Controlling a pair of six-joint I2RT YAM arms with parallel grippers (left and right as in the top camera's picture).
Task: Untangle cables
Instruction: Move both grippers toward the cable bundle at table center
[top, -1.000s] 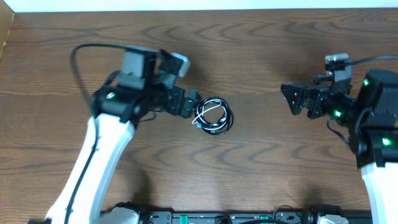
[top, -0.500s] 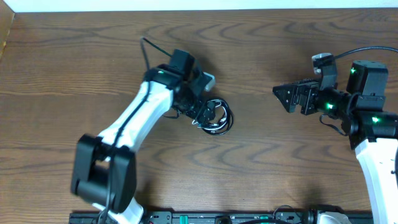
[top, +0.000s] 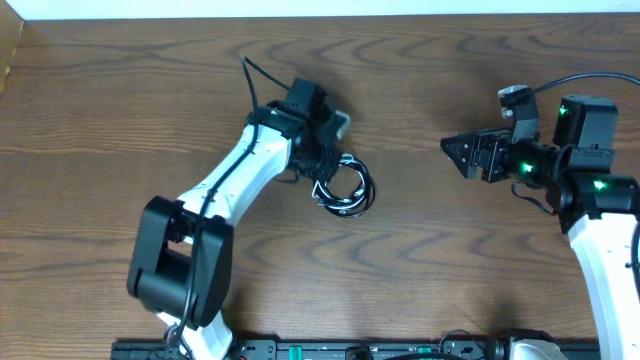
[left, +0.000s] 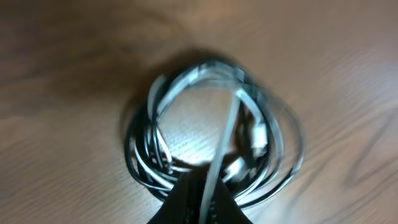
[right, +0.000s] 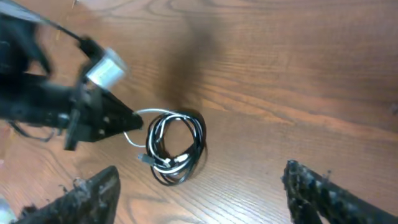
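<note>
A small coil of thin black and white cables is seen lying near the middle of a dark brown wooden table. The left pincer is clenched on a white strand at the coil's left side. The right pincer is shown released, well apart from the coil, toward the table's right edge.

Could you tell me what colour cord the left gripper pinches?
White cord; left wrist view shows it best.

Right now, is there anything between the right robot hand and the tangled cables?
No, nothing. The overhead view shows only bare table between the right gripper and the cables; the right wrist view agrees.
</note>
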